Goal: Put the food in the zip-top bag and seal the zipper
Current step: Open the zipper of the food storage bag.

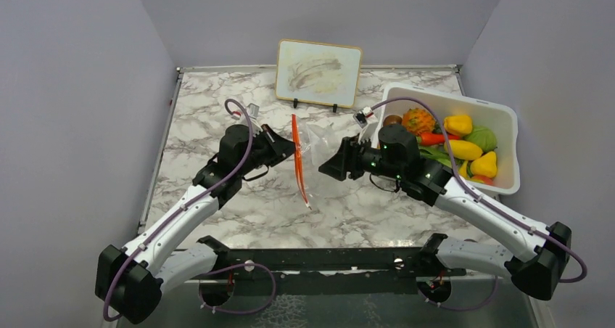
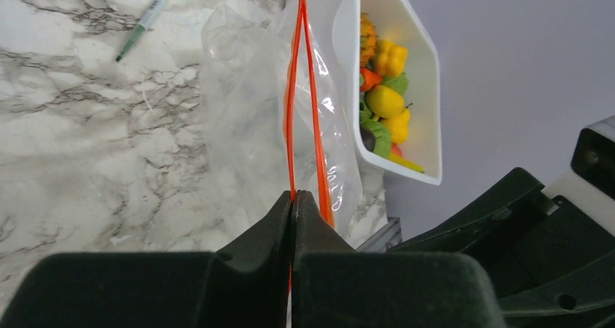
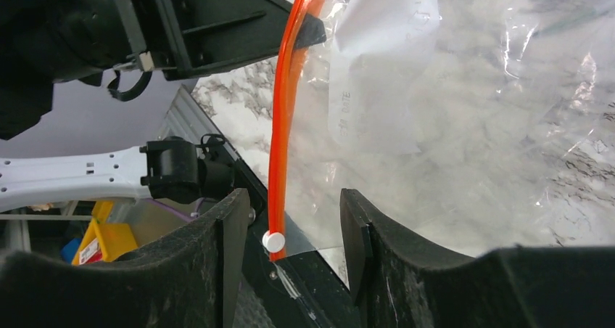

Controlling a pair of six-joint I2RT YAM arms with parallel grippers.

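Note:
The clear zip-top bag [image 1: 320, 141] hangs at mid-table between my grippers, with no food visible inside it. Its red-orange zipper [image 1: 299, 161] runs near to far. In the left wrist view the zipper [image 2: 290, 110] shows as two separated strips, and my left gripper [image 2: 293, 195] is shut on the left one. My right gripper [image 3: 294, 201] is open. The zipper's near end [image 3: 279, 139] with its white slider [image 3: 274, 241] hangs in front of its jaws, untouched. The food [image 1: 464, 143], yellow peppers, a spiky orange pineapple and green pieces, lies in the white bin [image 1: 508, 114] at the right.
A framed whiteboard [image 1: 319, 72] leans at the back of the marble table. A green-and-white pen [image 2: 149, 19] lies on the table beyond the bag. The bin also shows in the left wrist view [image 2: 428, 74]. The left arm's gripper [image 3: 217, 23] is close to the right's jaws.

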